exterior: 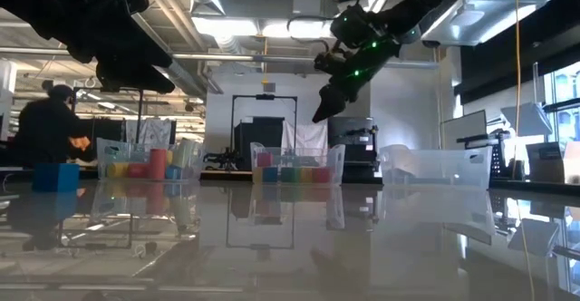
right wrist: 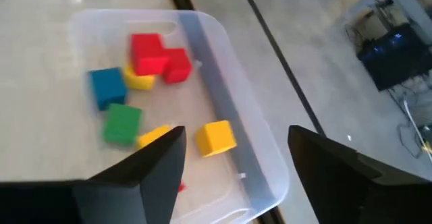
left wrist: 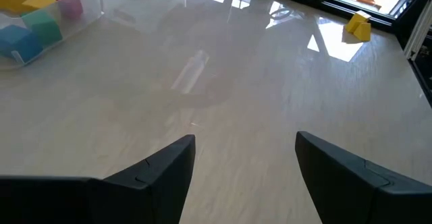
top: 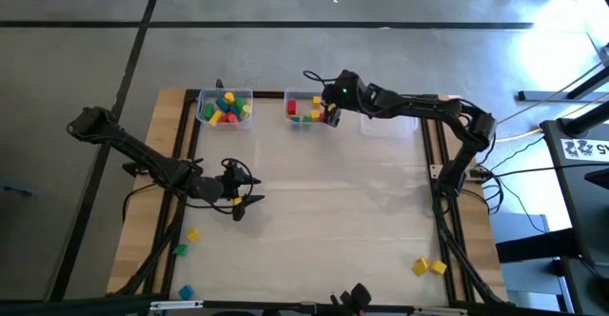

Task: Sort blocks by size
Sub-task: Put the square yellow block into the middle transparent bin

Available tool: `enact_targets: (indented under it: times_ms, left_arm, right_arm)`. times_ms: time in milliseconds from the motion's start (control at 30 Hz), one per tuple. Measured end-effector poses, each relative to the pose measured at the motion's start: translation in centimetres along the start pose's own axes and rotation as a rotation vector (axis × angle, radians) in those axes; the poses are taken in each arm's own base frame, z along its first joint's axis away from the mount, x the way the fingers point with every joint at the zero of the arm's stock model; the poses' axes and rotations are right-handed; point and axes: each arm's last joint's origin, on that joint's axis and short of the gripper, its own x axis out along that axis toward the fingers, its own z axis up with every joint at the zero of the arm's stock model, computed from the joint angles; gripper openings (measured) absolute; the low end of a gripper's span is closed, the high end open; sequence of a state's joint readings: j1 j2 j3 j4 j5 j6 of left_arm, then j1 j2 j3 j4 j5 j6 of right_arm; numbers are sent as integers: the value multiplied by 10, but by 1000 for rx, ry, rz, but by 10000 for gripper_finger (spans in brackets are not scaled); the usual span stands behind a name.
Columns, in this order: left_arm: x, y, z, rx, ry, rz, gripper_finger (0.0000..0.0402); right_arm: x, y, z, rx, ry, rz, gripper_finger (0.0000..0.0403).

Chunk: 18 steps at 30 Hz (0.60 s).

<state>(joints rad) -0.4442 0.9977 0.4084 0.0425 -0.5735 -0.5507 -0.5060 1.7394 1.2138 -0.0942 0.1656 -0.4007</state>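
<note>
My right gripper (right wrist: 233,177) hangs open over the middle clear bin (top: 306,108) at the table's far edge. In that bin lie red blocks (right wrist: 158,55), a blue block (right wrist: 106,88), a green block (right wrist: 122,123) and yellow blocks (right wrist: 216,137). From table height the right gripper (exterior: 326,101) shows above the bin (exterior: 299,165), clear of it. My left gripper (left wrist: 246,163) waits open above bare table at the middle left (top: 243,190), with nothing between its fingers. The left bin (top: 225,107) holds several mixed blocks.
A third clear bin (top: 390,123) stands to the right of the middle one. Loose blocks lie near the front edge: yellow (top: 193,234), green (top: 180,249) and blue (top: 186,292) at the left, two yellow (top: 428,266) at the right. A person (exterior: 50,124) sits beyond the table.
</note>
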Motion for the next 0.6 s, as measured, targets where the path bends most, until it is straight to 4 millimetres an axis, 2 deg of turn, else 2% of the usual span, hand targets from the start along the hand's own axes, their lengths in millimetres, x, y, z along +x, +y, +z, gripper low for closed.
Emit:
enact_targets:
  times_ms: [167,300,600]
  left_arm:
    - [0,0,0,-3,0,0,253]
    - [0,0,0,-2,0,0,253]
    - [0,0,0,-1,0,0,253]
  right_arm:
    - [-31,18,17,-91,-32,46,268]
    - [-65,38,30,-143,-64,108,268]
    - [-135,97,41,-187,-81,309,268]
